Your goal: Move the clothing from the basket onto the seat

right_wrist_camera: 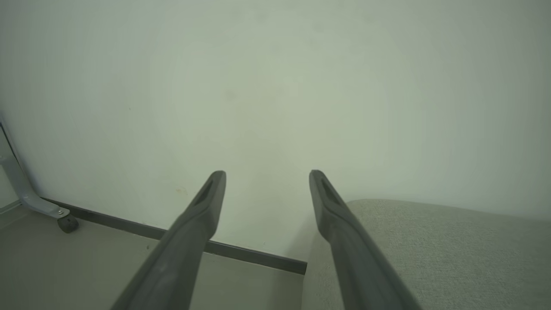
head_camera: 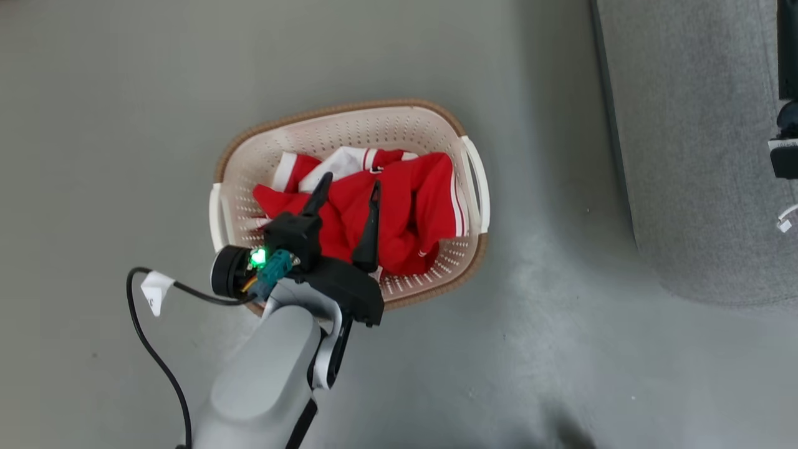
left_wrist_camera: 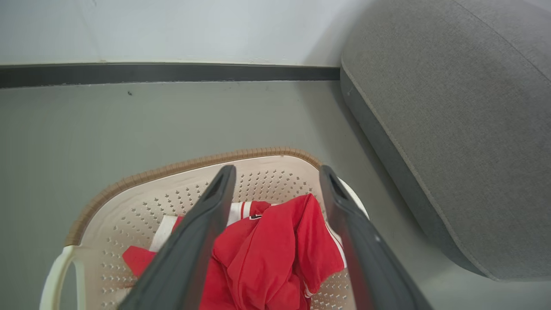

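Nearest, the left arm's pale forearm (head_camera: pixel 268 374) rises from the bottom edge of the head view, a black cable (head_camera: pixel 149 349) looping off its wrist across the floor (head_camera: pixel 124 125). It reaches forward and down over the near rim of the basket (head_camera: pixel 349 109). At its end the left gripper (head_camera: pixel 350 181) is spread wide and holds nothing, its two dark fingers pointing into the basket. The clothing (head_camera: pixel 399 206) lies directly beneath and between those fingers, a crumpled red heap with white panels and thin white stripes that fills the basket's middle and right side. Whether the fingertips touch the cloth cannot be told; in the left wrist view the red folds sit in the gap between them, low in that picture.

The basket stands on the floor, apart from the seat (head_camera: pixel 698 156), which lies to its right in the head view. The right gripper (right_wrist_camera: pixel 267 174) is likewise spread and empty, raised beside the seat's edge and aimed at a pale wall (right_wrist_camera: pixel 275 86) with a dark skirting board (right_wrist_camera: pixel 241 254) along its foot.
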